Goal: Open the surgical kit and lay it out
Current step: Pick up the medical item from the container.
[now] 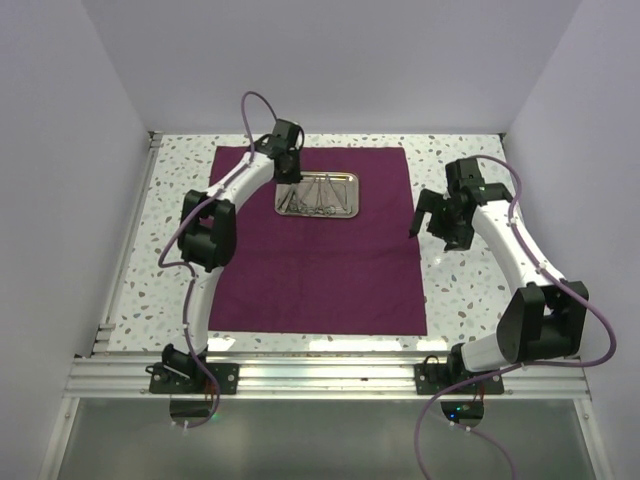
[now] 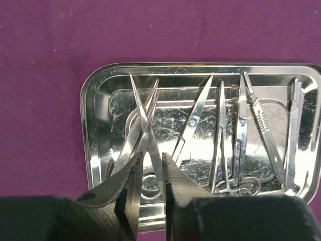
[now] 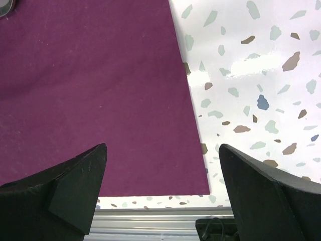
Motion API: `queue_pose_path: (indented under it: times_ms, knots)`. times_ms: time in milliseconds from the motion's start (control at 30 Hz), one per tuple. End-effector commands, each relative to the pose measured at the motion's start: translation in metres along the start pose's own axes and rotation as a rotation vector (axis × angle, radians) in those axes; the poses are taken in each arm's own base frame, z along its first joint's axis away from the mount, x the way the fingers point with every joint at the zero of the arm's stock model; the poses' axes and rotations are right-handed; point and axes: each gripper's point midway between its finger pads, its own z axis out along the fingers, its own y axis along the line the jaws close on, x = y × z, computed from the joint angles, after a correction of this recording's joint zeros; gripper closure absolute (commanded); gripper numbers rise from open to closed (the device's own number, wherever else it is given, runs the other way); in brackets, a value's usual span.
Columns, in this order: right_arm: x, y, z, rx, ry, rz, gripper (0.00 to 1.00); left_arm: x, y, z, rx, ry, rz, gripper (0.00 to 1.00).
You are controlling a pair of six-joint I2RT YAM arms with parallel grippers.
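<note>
Pinching the scissors [image 2: 148, 130] between the nearly-together left end effector [image 2: 151, 159], squeeze straight and gently; whether they are gripped, I cannot tell. The right end effector [image 3: 161, 146] is wide apart.

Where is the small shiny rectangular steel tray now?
In the top view the tray sits on the far half of the dark purple cloth, its left end under the left gripper, slim silver instruments lying inside.

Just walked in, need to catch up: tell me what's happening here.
The dark purple cloth wrap lies flat on the speckled table, the shiny rectangular steel tray on it. The left gripper is down at the tray, fingers either side of slim silver scissors; a firm grip isn't clear. The right gripper hangs open over the cloth's right edge.
</note>
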Motion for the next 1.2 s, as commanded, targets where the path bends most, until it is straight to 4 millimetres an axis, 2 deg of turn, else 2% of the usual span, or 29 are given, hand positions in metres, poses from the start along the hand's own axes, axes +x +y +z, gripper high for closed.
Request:
queue_pose_path:
  times_ms: [0,300,600,633,733,833,867,933,1000,1100,1133,1167]
  knots:
    - [0.001,-0.004,-0.007,0.007,-0.013,-0.024,0.03,0.006,0.008,0.007,-0.033,0.001,0.044,0.76]
    - [0.003,-0.007,0.001,0.025,0.002,-0.014,0.03,0.024,0.02,0.007,-0.065,0.032,0.096,0.72]
    - [0.002,-0.011,0.0,0.046,-0.008,-0.013,0.03,0.045,0.016,0.03,-0.034,0.099,0.102,0.72]
    - [0.002,-0.011,-0.001,0.046,-0.008,-0.011,0.02,0.053,0.019,0.035,-0.045,0.125,0.104,0.72]
    - [0.003,-0.012,-0.001,0.048,-0.007,-0.01,0.03,0.06,0.022,0.041,-0.056,0.15,0.105,0.74]
    - [0.002,-0.011,0.0,0.049,-0.008,-0.01,0.03,0.063,0.021,0.045,-0.053,0.163,0.106,0.87]
    - [0.001,-0.011,0.001,0.049,-0.009,-0.007,0.02,0.057,0.019,0.044,-0.049,0.151,0.106,0.99]
    - [0.001,-0.01,0.001,0.047,-0.007,-0.007,0.02,0.05,0.018,0.04,-0.049,0.14,0.109,1.0]
    - [-0.001,-0.009,0.0,0.045,-0.013,-0.008,0.03,0.034,0.014,0.033,-0.042,0.104,0.115,1.0]
    - [-0.005,-0.007,-0.001,0.038,-0.021,-0.007,0.02,0.006,0.013,0.013,-0.065,0.044,0.134,1.0]
    - [-0.006,-0.007,-0.001,0.036,-0.022,-0.007,0.03,-0.009,0.011,-0.001,-0.063,0.002,0.134,1.0]
    - [-0.007,-0.005,-0.002,0.032,-0.025,-0.007,0.02,-0.012,0.013,-0.007,-0.074,-0.009,0.138,1.0]
